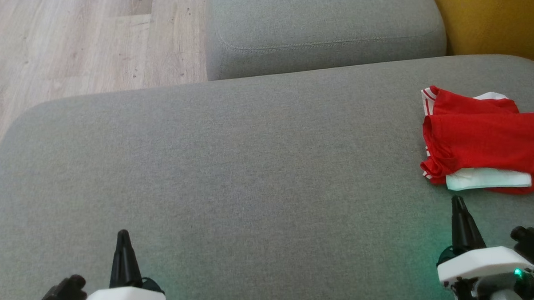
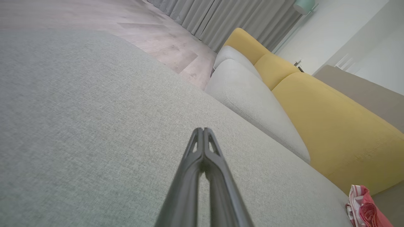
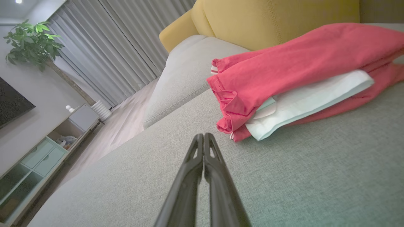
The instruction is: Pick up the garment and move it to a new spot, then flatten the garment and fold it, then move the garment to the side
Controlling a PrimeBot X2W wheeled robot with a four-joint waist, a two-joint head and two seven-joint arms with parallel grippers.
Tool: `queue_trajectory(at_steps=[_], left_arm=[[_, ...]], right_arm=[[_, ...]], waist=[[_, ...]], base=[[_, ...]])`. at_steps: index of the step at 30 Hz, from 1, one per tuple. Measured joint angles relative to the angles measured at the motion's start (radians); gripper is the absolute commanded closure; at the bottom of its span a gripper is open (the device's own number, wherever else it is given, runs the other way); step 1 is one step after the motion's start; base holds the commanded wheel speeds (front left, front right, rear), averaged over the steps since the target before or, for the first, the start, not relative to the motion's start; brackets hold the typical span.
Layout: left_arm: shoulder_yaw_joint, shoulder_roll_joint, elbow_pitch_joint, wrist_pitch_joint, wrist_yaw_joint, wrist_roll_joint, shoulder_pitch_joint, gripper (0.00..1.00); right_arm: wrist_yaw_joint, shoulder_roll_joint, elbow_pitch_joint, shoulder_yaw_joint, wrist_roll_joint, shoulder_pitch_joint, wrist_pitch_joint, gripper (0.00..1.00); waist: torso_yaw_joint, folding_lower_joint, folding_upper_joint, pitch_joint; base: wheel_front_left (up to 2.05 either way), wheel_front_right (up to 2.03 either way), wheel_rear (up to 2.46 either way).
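1. Garment (image 1: pixel 484 138): red with white trim, loosely folded, with a white panel showing at its near edge. I see it lying on the seat at my far right, cut off by the right edge of the head view.
2. Seat (image 1: pixel 249 159): a broad grey cushion that bears the garment.
3. Left gripper (image 1: pixel 123 235): at the lower left of the head view, over the seat. The jaws are pressed together and hold nothing. It is well apart from the garment.
4. Right gripper (image 1: pixel 458 199): at the lower right of the head view. The jaws are pressed together and hold nothing. The tip is near the garment's near edge but apart from it, and my right wrist view shows a strip of grey seat between them.
5. Cushion (image 1: pixel 320 28): a second grey cushion beyond the seat, with a stitched seam along its front.
6. Backrest (image 1: pixel 488 13): yellow, at the upper right, behind the garment.
7. Floor (image 1: pixel 68 41): pale wood, at the upper left.
8. Background of the right wrist view: grey curtains (image 3: pixel 120 53), a plant (image 3: pixel 31 44) and a low cabinet (image 3: pixel 47 148).
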Motion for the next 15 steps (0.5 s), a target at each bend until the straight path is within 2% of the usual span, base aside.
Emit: queue_trajectory(at_steps=[15], left_arm=[[0.023, 0.000, -0.002, 0.045, -0.010, -0.147, -0.017, 1.00]], right_arm=[[0.000, 0.000, -0.014, -0.016, 0.173, -0.012, 0.044, 1.00]], waist=[[-0.002, 0.0000, 0.0000, 0.004]], base=[[0.00, 0.00, 0.00]])
